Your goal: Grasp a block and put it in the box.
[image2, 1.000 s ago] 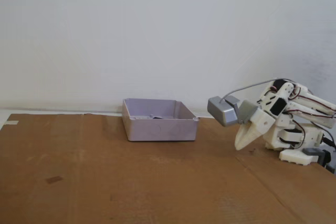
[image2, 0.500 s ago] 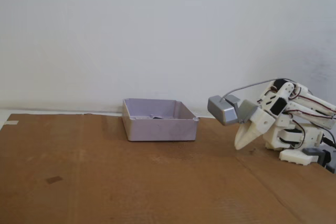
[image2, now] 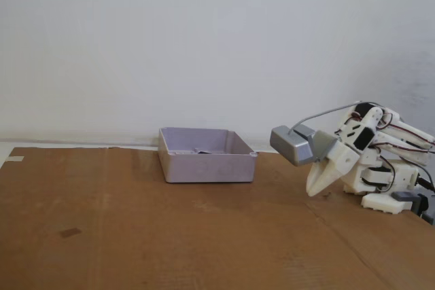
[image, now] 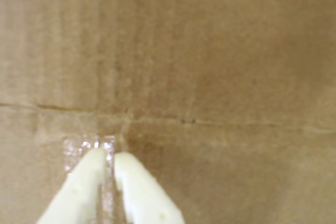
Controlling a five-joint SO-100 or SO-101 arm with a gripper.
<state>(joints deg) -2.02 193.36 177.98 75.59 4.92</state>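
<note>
Fixed view, near part: bare brown cardboard sheet point(image2: 170, 236) covers the bench, with a small dark mark point(image2: 69, 233) near left and a diagonal crease on the right.

Mid right: the white arm point(image2: 380, 161) is folded low, and its gripper point(image2: 312, 193) points down with the tips close above the cardboard. A grey boxy module point(image2: 292, 145) sits on the wrist, a thin cable arcing from it back to the arm.

In the wrist view the gripper point(image: 106, 154) enters from the bottom edge, its two white fingers point(image: 84, 182) pressed nearly together with only a thin slit between them and nothing held. Tips hover over a shiny tape patch point(image: 86, 148) at a horizontal seam in the cardboard.

Further back, centre: the box point(image2: 207, 164), pale lilac-grey with low walls, stands on the cardboard well left of the gripper. A small dark shape point(image2: 201, 151) shows just over its rim, lying inside near the far wall, likely the block; too small to be sure.

Far: plain white wall point(image2: 204, 45).
</note>
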